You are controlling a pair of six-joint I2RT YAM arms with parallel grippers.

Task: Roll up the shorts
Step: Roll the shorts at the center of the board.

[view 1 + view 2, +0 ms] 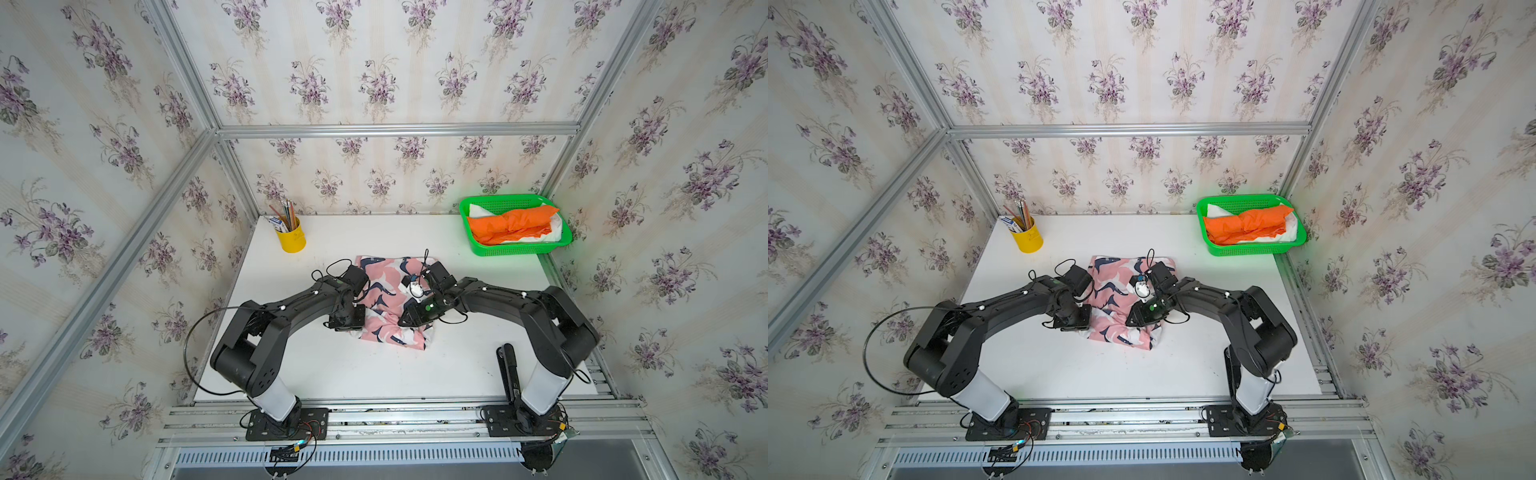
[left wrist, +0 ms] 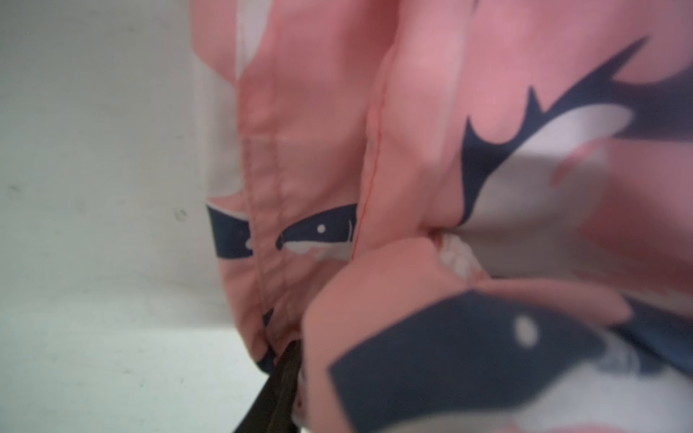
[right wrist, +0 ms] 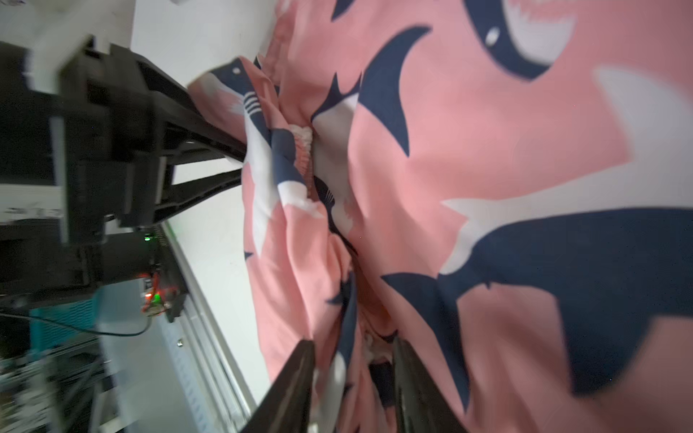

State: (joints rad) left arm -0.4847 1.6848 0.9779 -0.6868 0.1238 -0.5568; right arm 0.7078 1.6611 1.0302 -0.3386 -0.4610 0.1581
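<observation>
The pink shark-print shorts [image 1: 390, 299] [image 1: 1117, 291] lie mid-table, their near part bunched into a thick fold. My left gripper [image 1: 363, 322] [image 3: 242, 165] is at the fold's left end, fingers apart, tips buried in the cloth. In the left wrist view only one finger [image 2: 279, 386] shows, under pink cloth [image 2: 487, 93]. My right gripper [image 1: 402, 322] [image 3: 354, 375] is at the fold's right end, jaws open, with loose cloth [image 3: 487, 150] lying between them. The orange shorts [image 1: 511, 226] and the white shorts [image 1: 555, 232] lie in the basket.
A green basket [image 1: 515, 249] stands at the back right corner. At the back left is a yellow cup of pencils [image 1: 291, 237]. An aluminium rail [image 1: 399, 409] runs along the table's front edge, and frame posts stand at the corners.
</observation>
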